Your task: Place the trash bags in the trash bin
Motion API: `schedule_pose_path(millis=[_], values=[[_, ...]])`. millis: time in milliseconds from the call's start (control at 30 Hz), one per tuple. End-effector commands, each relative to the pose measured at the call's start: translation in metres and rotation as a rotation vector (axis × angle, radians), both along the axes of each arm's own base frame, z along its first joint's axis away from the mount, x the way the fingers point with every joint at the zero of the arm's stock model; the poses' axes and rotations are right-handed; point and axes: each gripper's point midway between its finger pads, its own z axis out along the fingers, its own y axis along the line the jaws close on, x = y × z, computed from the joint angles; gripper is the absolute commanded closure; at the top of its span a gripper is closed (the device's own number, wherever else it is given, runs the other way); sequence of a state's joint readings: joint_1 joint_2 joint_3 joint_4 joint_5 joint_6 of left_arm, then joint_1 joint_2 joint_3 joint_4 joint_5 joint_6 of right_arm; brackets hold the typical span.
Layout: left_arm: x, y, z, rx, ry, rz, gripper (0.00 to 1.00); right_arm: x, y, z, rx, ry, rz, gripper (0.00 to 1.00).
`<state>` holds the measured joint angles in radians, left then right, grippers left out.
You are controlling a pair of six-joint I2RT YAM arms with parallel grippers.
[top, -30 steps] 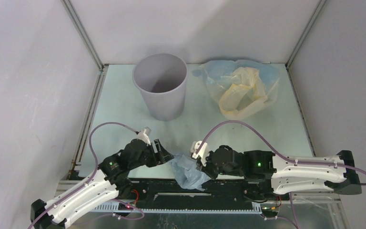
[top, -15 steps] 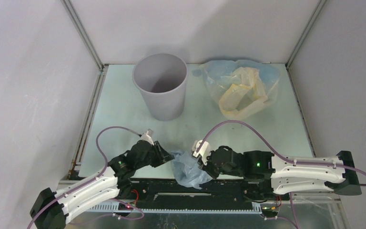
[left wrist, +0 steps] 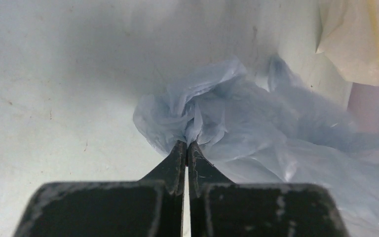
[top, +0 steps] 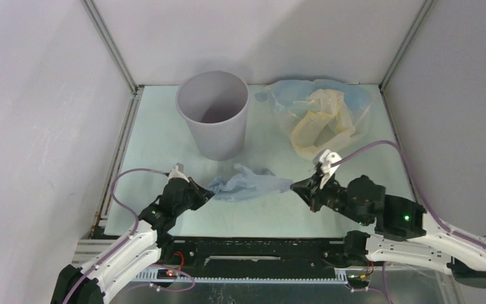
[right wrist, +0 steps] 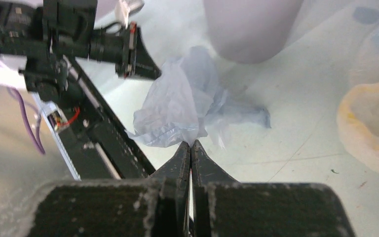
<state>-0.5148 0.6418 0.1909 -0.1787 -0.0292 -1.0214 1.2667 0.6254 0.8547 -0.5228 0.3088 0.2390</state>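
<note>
A pale blue-grey trash bag [top: 248, 184] is stretched out between both grippers, just in front of the grey trash bin [top: 214, 114]. My left gripper [top: 207, 192] is shut on the bag's left end [left wrist: 192, 123]. The right gripper [top: 295, 185] is shut on its right end [right wrist: 177, 108]. Two more trash bags, a pale blue one [top: 354, 101] and a cream-yellow one [top: 319, 123], lie in a heap at the back right. The bin stands upright and looks empty inside.
Grey walls with metal corner posts [top: 111, 47] close in the table [top: 158, 136] on three sides. The black rail [top: 259, 263] with the arm bases runs along the near edge. A purple cable [top: 373, 149] loops over the right arm.
The left gripper closed on the bag. Both grippers moved apart and away from the near rail, pulling the crumpled bag out into a strip in front of the bin.
</note>
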Motion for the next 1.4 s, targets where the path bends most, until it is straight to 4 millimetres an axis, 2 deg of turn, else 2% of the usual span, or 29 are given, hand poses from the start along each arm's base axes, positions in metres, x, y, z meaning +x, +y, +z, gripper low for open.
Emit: schedule_pose_path(millis=[0, 167, 300, 367, 500, 567, 667, 767, 867, 967, 1100, 1200, 1367], values=[[0.013, 0.003, 0.017, 0.007, -0.066, -0.004, 1.00, 0.014, -0.017, 0.038, 0.087, -0.005, -0.086, 1.00], [0.014, 0.005, 0.021, -0.024, -0.081, 0.000, 1.00, 0.024, -0.027, 0.043, 0.095, 0.001, -0.155, 1.00], [0.014, 0.007, 0.031, -0.027, -0.121, -0.002, 1.00, 0.021, -0.021, 0.029, 0.044, 0.038, -0.117, 1.00], [0.014, 0.008, 0.038, -0.017, -0.138, -0.009, 1.00, 0.012, -0.011, 0.021, 0.023, 0.067, -0.049, 1.00], [0.014, -0.001, 0.058, -0.030, -0.193, -0.081, 1.00, -0.038, 0.025, 0.002, -0.016, 0.164, 0.298, 0.71], [0.013, -0.007, 0.064, -0.027, -0.218, -0.129, 1.00, -0.042, 0.030, -0.007, -0.042, 0.206, 0.318, 0.59], [0.010, -0.011, 0.063, -0.004, -0.224, -0.188, 1.00, -0.027, 0.025, -0.012, -0.057, 0.206, 0.223, 0.39], [0.006, -0.015, 0.061, 0.000, -0.224, -0.236, 1.00, -0.014, 0.019, -0.004, -0.025, 0.183, 0.147, 0.21], [-0.001, -0.025, 0.062, -0.029, -0.242, -0.311, 1.00, 0.007, 0.013, 0.003, 0.013, 0.165, 0.033, 0.10], [-0.006, -0.031, 0.058, -0.048, -0.246, -0.352, 1.00, 0.034, 0.008, -0.006, 0.010, 0.205, -0.105, 0.10], [-0.011, -0.032, 0.048, -0.058, -0.239, -0.369, 1.00, 0.066, 0.001, -0.038, -0.018, 0.343, -0.285, 0.19], [-0.017, -0.033, 0.039, -0.080, -0.228, -0.378, 1.00, 0.078, 0.009, -0.066, -0.018, 0.436, -0.346, 0.22], [-0.023, -0.034, 0.027, -0.094, -0.215, -0.385, 1.00, 0.095, 0.016, -0.104, -0.047, 0.495, -0.439, 0.25]])
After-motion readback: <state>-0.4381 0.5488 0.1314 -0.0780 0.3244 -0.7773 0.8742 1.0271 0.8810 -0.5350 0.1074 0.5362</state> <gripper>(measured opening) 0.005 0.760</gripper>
